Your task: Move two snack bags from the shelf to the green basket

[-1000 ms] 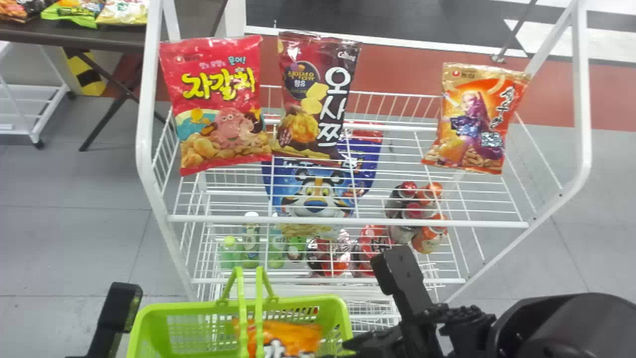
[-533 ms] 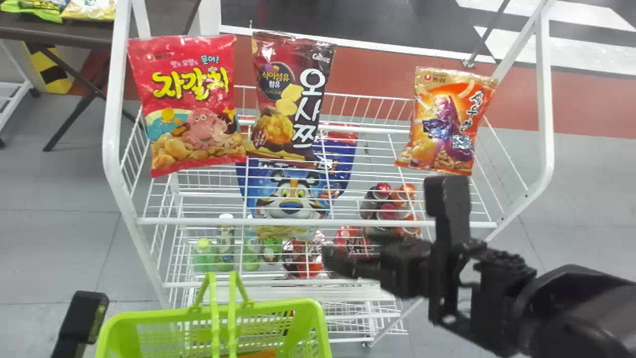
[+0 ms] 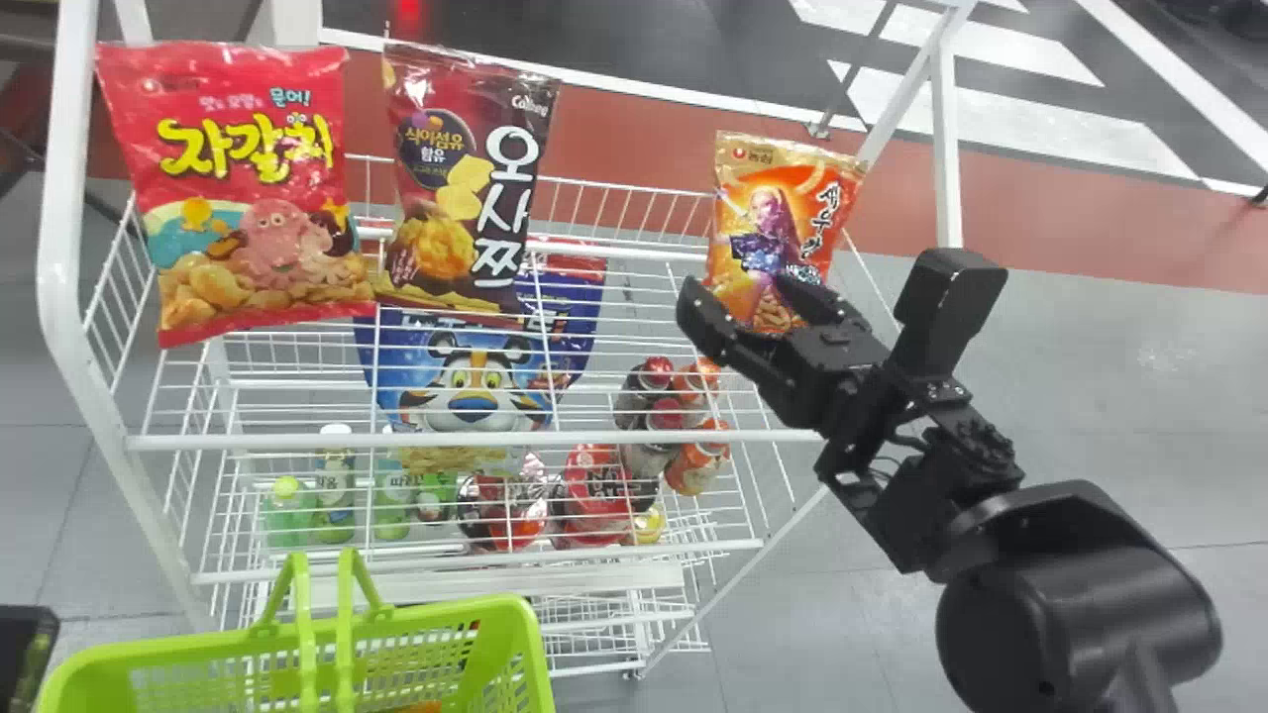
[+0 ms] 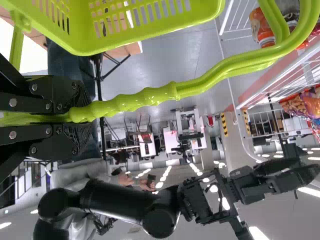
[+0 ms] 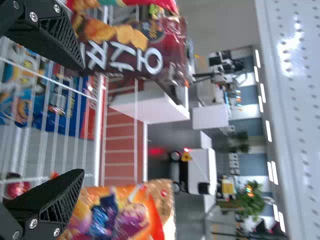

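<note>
The right claw [image 3: 741,289] is being carried farther toward the orange snack bag [image 3: 778,193] at right on the shelf [image 3: 475,438], its fingers [image 3: 711,322] being held apart; near left, the green basket [image 3: 495,612] is being gripped by its handle [image 4: 145,98] in the left claw [image 3: 22,654].

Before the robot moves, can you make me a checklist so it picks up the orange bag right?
1. Right gripper has its jaws open: ok.
2. Orange bag is on the shelf: ok.
3. Orange bag is centred between the right jaws: not ok, it sits off to one side.
4. Left gripper has its jaws shut on the handle of the basket: ok.
5. Basket has room left: cannot tell, though something orange is inside.
</note>
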